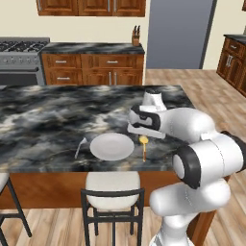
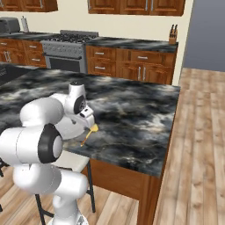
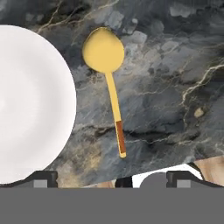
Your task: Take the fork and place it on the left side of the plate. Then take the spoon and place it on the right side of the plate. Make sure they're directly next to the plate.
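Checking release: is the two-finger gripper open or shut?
Open: the gripper has its tips spread wide, nothing between them; yellow-bowled spoon lies on the counter.

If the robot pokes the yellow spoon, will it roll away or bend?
Probably neither. The spoon lies flat on the marble counter and keeps a straight, thin handle, so it looks stiff. Its rounded bowl might let it rock or spin a little. It looks small and light, and the polished stone looks slick, so a poke would likely slide it, maybe against the plate.

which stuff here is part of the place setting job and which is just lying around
Job: fork, left of the plate; spoon, right of the plate; open pincer above the spoon.

Lying about: knife block, stove, stool.
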